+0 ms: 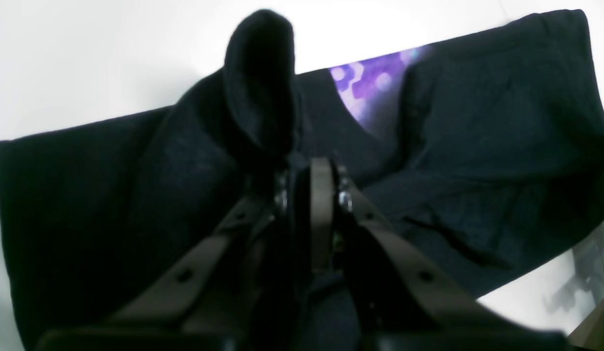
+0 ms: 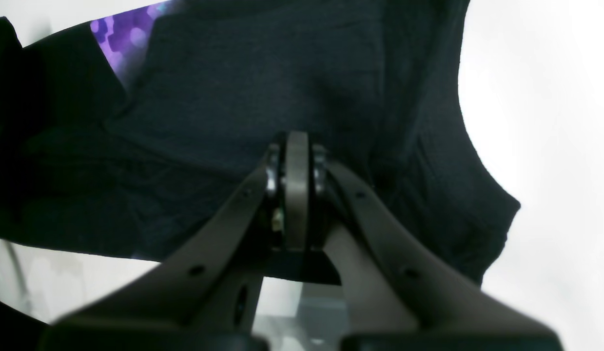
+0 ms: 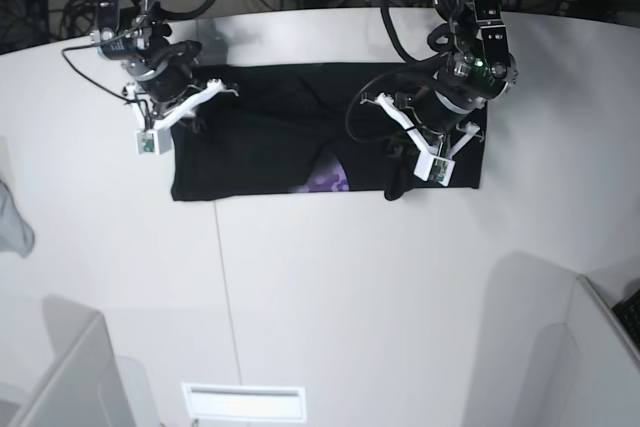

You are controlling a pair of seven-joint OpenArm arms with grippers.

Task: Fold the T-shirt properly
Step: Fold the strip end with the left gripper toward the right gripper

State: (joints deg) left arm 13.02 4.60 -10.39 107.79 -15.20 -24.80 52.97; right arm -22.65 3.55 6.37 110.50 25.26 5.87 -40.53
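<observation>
Both arms mid-fold: left gripper (image 1: pixel 309 183) pinches the black T-shirt (image 3: pixel 260 137), right gripper (image 2: pixel 296 165) closed, seemingly empty; next, open both grippers

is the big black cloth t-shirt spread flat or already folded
Partly folded: the large black cloth T-shirt lies as a long band on the white table, black flaps covering most of its purple print.

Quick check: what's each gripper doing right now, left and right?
Left gripper: closed, pinching a raised fold of the T-shirt.
Right gripper: closed, empty, above the T-shirt's fabric.
</observation>
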